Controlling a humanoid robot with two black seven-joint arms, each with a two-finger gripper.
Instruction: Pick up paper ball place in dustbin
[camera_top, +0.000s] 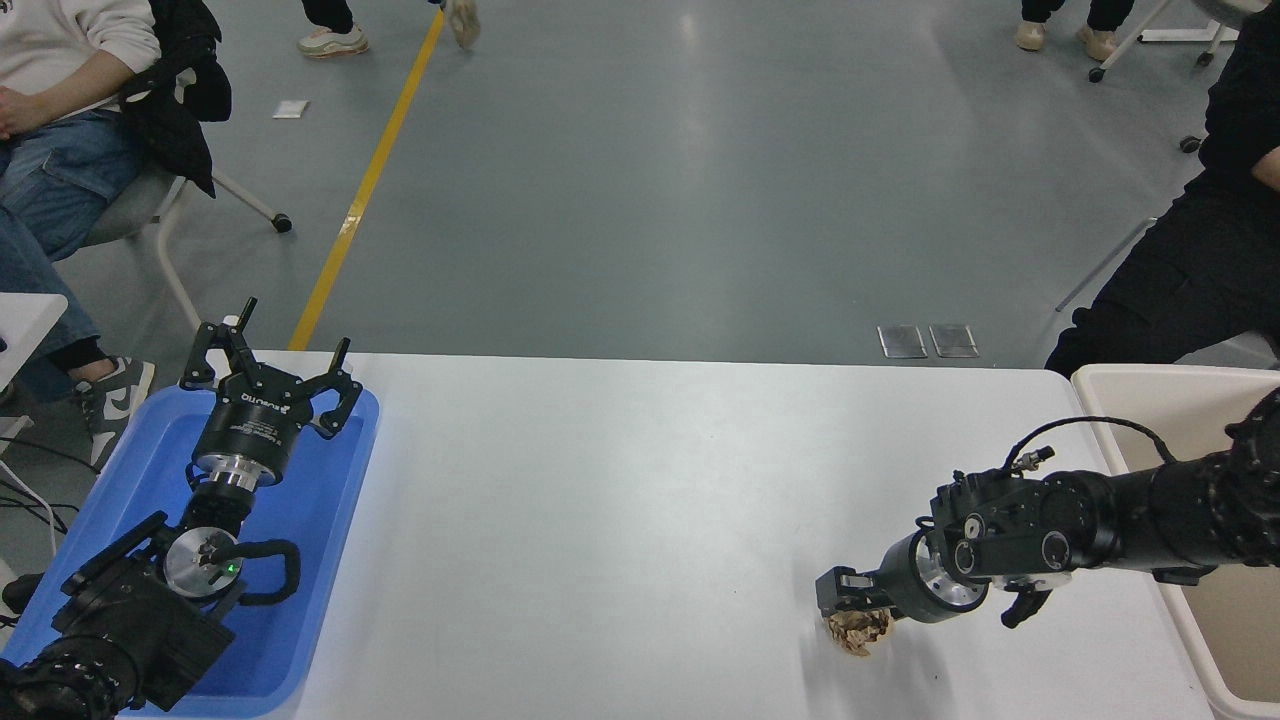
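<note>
One view only, the head camera. Right gripper (850, 610) low over the paper ball (858, 632), which lies on the white table (620, 520) near the front right; the fingers reach down onto the wad's top, but whether they have clenched on it cannot be told. Dustbin (1150, 385) stands at the table's right edge, beyond the right arm. Left gripper (270, 375) parked over the blue tray (300, 560) at lower left, fingers spread, nothing in them. Seated people at both top corners.
</note>
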